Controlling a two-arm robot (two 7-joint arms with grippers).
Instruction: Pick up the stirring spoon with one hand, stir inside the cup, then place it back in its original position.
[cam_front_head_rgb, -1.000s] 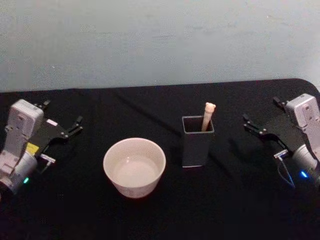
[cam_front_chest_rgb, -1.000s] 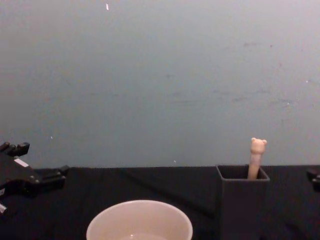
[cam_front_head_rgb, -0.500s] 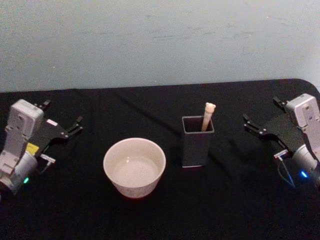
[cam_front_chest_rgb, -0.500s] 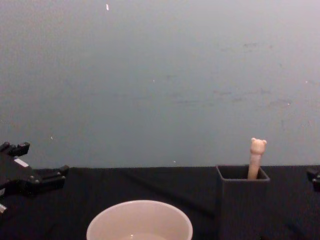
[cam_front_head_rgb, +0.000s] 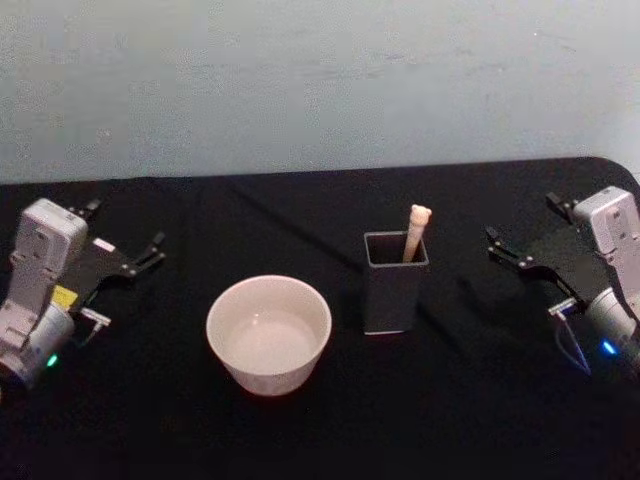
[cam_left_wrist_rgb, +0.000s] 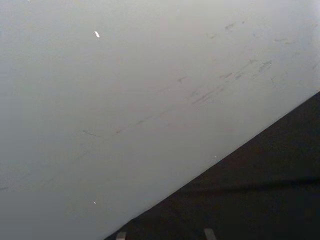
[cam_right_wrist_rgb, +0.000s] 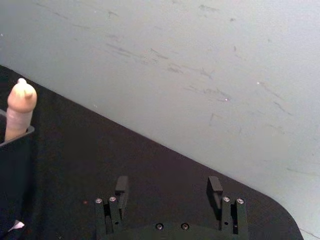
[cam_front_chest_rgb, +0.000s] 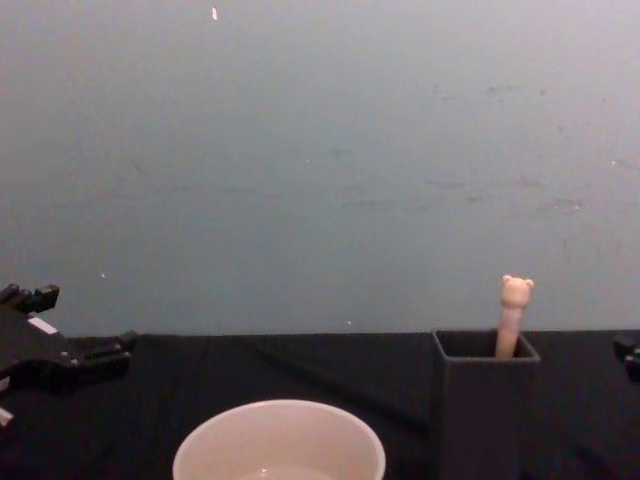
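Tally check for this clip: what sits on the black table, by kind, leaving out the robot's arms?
cup: 1
stirring spoon: 1
dark grey holder: 1
Total: 3

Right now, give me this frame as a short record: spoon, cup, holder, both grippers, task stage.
stirring spoon: standing in the dark holder, bear-head handle sticking up above its rim
cup: upright on the black table, to the robot's left of the holder, apart from it
left gripper: open, at the table's left side, holding nothing
right gripper: open, at the table's right side, holding nothing
task stage: spoon not yet picked up
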